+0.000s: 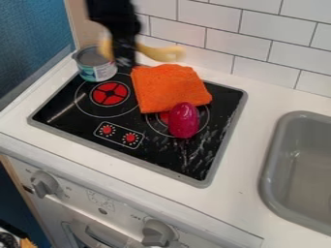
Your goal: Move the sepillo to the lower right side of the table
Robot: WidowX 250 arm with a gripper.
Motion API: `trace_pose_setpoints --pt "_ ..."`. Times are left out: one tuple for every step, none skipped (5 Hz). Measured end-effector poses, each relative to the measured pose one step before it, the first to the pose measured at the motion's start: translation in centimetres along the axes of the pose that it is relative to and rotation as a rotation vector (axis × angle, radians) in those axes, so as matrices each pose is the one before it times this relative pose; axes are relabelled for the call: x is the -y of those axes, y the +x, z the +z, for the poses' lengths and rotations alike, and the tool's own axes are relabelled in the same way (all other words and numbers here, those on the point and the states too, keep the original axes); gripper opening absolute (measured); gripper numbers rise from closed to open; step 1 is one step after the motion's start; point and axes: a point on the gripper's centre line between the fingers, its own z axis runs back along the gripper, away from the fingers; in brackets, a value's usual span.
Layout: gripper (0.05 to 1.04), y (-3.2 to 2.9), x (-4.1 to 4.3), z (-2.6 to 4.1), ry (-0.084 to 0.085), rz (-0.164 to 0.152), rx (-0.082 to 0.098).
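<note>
Nearest, we risk bumping the glossy magenta oval if carrying low past the folded orange cloth, while above the black stovetop's rear our black gripper clasps the curved yellow presumed brush, whose jutting ends might clip the open metal can.

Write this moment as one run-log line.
claw over rear of stove | holding blurred yellow object | orange cloth on stove, magenta item by its front edge | can back left | placement not yet done

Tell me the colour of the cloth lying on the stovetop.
The cloth is bright orange; it shows best in the camera view.
</note>
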Motion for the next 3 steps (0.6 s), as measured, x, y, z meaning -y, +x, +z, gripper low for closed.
trace_pose_setpoints --pt "0.522 -3.565 -2.263 0.915 -0.0133 -0.2373 -0.0137" --pt "0.522 -4.204 -1.41 -0.212 0.0258 -0.2841 -0.0368" --pt "0.522 -2.61 -0.14 -1.397 0.0233 -0.2387 -0.0451"
